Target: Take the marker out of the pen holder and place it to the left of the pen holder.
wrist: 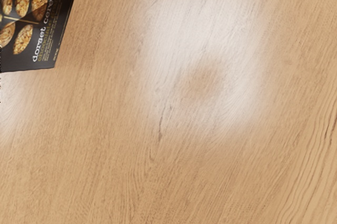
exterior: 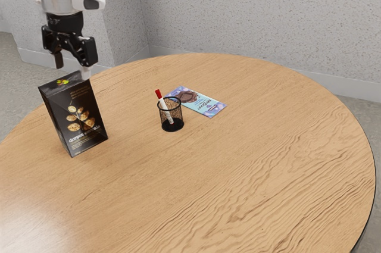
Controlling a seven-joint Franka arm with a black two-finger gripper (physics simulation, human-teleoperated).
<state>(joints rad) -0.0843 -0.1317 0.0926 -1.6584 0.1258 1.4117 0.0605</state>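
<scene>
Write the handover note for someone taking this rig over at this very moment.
Gripper: open, holding nothing, seen near the top of the Dorset Cereals box in the exterior view.
Job's things: red-capped white marker leaning in the black mesh pen holder, cap up; a blue-and-purple packet lies beside the holder.
Done: marker not yet grasped or taken out.
Left: grasp it, lift it out, set it down left of the holder.
</scene>
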